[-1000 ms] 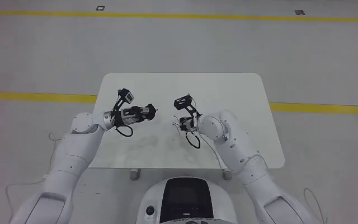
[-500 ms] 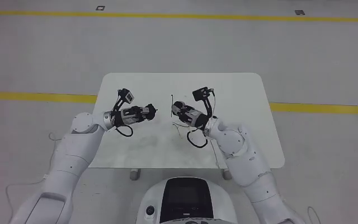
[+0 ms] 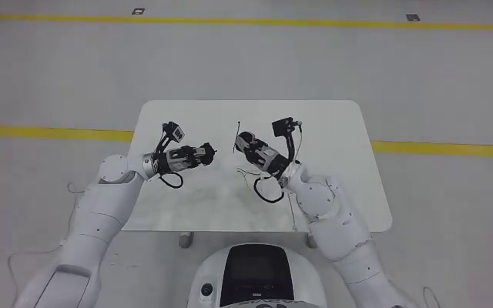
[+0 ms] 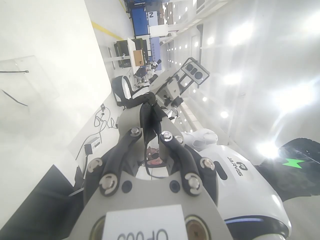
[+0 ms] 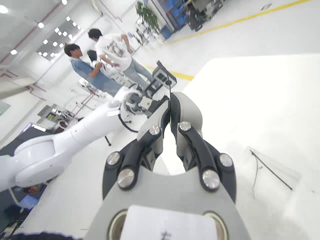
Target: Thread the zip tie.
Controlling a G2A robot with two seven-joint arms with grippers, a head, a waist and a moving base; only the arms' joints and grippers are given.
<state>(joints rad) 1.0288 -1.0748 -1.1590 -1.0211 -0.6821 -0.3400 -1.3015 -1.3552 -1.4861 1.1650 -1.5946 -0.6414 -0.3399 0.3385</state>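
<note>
My right gripper hangs above the middle of the white table, shut on a thin black zip tie that sticks up past its fingertips. The right wrist view shows that tie pinched between the closed pads of the gripper. My left gripper faces it from a short gap away, not touching. In the left wrist view the left gripper is shut, and a thin black strip, seemingly another zip tie, runs back from its fingers.
Spare black zip ties lie on a clear sheet on the table below the right arm, also seen as ties in the left wrist view. Loose cables hang from the right wrist.
The right arm rose from the table, turned and carried its zip tie toward the left gripper. The left arm has kept still.
</note>
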